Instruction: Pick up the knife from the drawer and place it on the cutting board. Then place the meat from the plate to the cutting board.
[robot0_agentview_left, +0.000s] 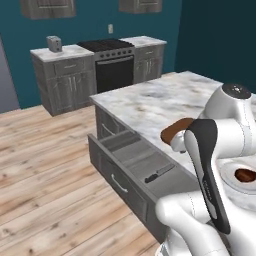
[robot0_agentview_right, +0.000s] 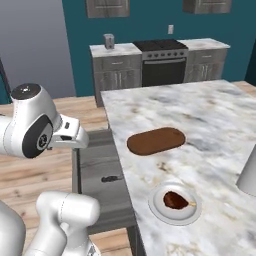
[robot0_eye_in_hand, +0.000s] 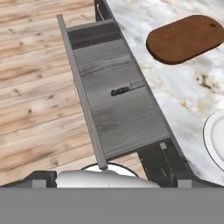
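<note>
The wide grey drawer (robot0_agentview_left: 131, 159) (robot0_agentview_right: 95, 165) (robot0_eye_in_hand: 114, 114) stands pulled out from the marble island. The small dark-handled knife (robot0_agentview_left: 159, 173) (robot0_agentview_right: 112, 178) (robot0_eye_in_hand: 127, 89) lies flat on its floor, near the island side. On the island top lies the reddish-brown oval cutting board (robot0_agentview_left: 175, 130) (robot0_agentview_right: 156, 140) (robot0_eye_in_hand: 186, 38), with nothing on it. Closer to me sits the white plate (robot0_agentview_left: 231, 172) (robot0_agentview_right: 161, 207) (robot0_eye_in_hand: 214, 136), holding the dark meat (robot0_agentview_left: 246, 175) (robot0_agentview_right: 176, 200). My gripper (robot0_eye_in_hand: 111, 183) hangs high over the drawer, looking down at it, open with nothing held.
The marble island top (robot0_agentview_right: 200, 115) stretches to the right of the drawer. A pale grey object (robot0_agentview_right: 248, 172) stands at its right edge. Wooden floor (robot0_eye_in_hand: 35, 87) lies left of the drawer. A stove (robot0_agentview_left: 114, 62) and grey cabinets with a toaster (robot0_agentview_left: 54, 44) line the far wall.
</note>
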